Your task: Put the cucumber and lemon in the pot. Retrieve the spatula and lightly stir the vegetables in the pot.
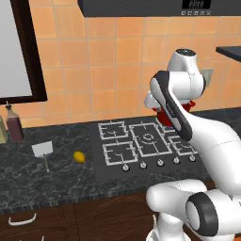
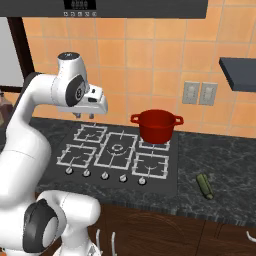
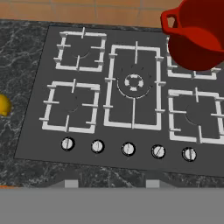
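Right base view has the red pot [image 2: 156, 126] on the rear right burner of the stove [image 2: 117, 152]; its inside is not visible from here, so what it holds cannot be told. The cucumber [image 2: 204, 186] lies on the dark marbled table [image 2: 220, 165] right of the stove, near the front edge, well apart from the pot. In the left base view the lemon [image 1: 79, 157] sits on the table just left of the stove, with the spatula [image 1: 43, 151] a little further left and two bottles [image 1: 14, 124] by the wall. The gripper [image 2: 85, 116] hangs above the front middle of the stove, nothing between the jaws; whether they are open cannot be told. Orange tiles back the table.
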Motion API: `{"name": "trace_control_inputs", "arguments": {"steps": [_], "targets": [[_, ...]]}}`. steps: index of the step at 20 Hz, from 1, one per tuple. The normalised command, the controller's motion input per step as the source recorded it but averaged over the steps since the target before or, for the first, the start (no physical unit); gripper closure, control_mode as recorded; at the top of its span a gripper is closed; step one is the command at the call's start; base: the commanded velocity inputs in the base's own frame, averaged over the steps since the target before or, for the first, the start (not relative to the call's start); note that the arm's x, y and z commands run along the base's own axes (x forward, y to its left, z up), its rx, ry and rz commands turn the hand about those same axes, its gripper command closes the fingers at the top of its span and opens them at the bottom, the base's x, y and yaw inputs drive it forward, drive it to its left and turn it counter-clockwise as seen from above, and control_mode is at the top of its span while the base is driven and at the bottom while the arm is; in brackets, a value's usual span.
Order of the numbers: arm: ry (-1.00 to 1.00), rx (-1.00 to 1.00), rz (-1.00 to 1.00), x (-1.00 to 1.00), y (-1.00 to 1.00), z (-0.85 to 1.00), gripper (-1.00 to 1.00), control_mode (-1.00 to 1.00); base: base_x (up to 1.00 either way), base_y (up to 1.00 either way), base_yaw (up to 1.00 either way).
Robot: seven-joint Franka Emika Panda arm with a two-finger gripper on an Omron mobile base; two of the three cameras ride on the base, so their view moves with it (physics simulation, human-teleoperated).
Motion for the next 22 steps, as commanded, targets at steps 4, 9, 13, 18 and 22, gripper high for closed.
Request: {"name": "trace_control_inputs", "arguments": {"steps": [4,9,13,18,22], "targets": [[-0.13,0.00,0.00,-0.14,-0.01,0.00,-1.00,-1.00,0.00,0.00,0.00],[-0.22,0.13,0.07,-0.51,-0.83,0.00,-1.00,-1.00,0.00,0.00,0.00],[-0.08,0.04,0.06,-0.39,-1.00,-0.06,-1.00,-1.00,0.00,0.00,0.00],[0.01,0.00,0.06,-0.04,-1.00,-0.26,-1.00,-1.00,0.00,0.00,0.00],[0.11,-0.02,0.03,0.00,-1.00,-0.32,-1.00,-1.00,0.00,0.00,0.00]]}}
